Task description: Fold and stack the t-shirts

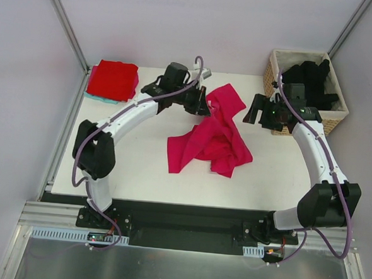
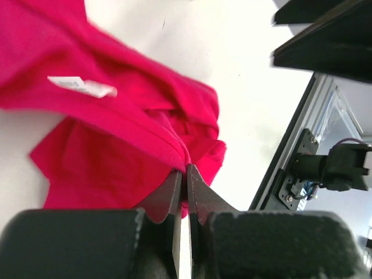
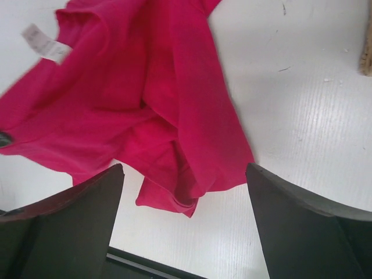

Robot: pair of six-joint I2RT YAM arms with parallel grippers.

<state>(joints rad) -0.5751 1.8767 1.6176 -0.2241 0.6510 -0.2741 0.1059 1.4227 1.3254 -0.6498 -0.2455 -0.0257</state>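
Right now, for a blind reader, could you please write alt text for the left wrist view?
The left pincer is shut on a folded edge of the magenta-pink t-shirt, which lies crumpled on the white table. A small white label shows on the cloth at upper left.

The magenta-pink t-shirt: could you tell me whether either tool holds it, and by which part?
The left tool pinches the magenta-pink t-shirt by a stitched edge; the open right tool holds nothing.
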